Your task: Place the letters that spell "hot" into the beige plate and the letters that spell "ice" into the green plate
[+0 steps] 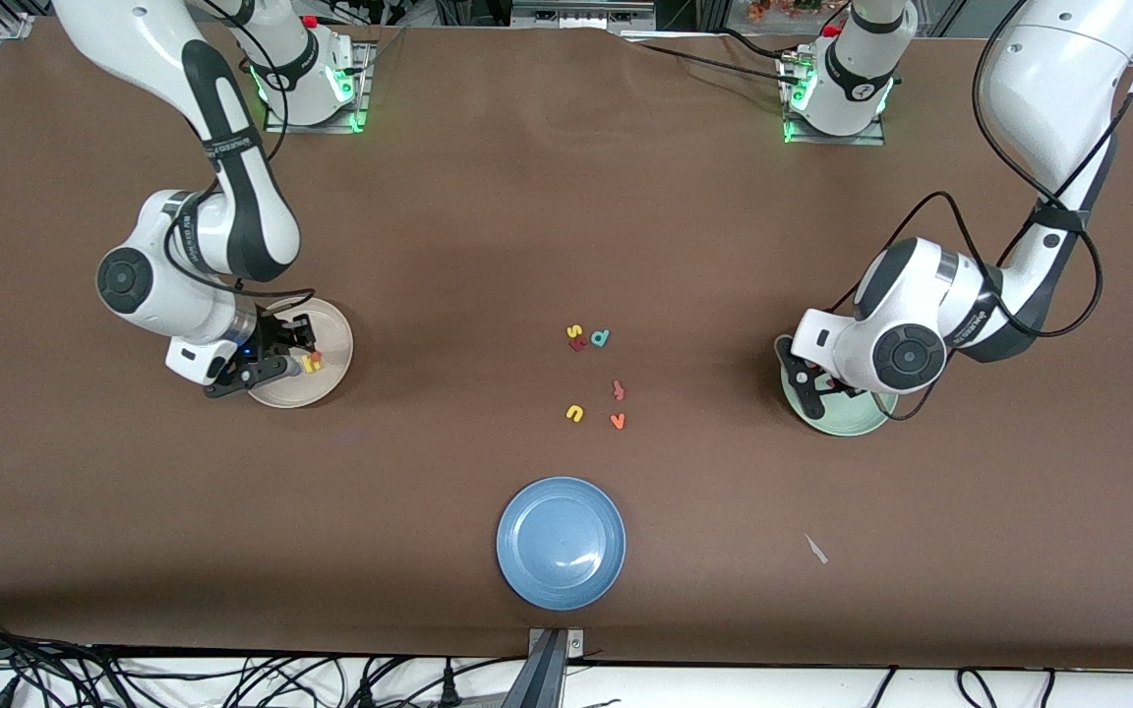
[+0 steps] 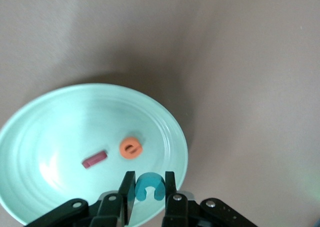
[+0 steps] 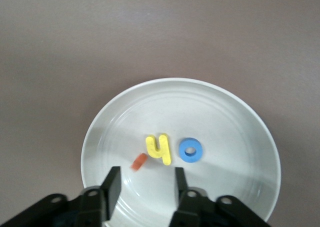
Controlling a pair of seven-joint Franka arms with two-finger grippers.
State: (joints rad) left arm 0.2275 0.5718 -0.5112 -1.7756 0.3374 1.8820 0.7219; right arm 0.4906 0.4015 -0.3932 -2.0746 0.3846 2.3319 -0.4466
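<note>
i'm hanging my left gripper (image 2: 149,193) over the green plate (image 2: 45,112) at the left arm's end of the table, fingers pinching the teal c (image 2: 149,187) with its open mouth pointing back toward my wrist. directly below it is the plate's rim side, with the orange e (image 2: 131,148) and the dark red i (image 2: 95,159) lying just past it, toward the plate's middle. my right gripper (image 3: 145,187) is hovering over the beige plate (image 3: 240,117), jaws spread and empty above the orange t (image 3: 138,161); the yellow h (image 3: 159,149) and blue o (image 3: 190,150) are lying beside it.
</note>
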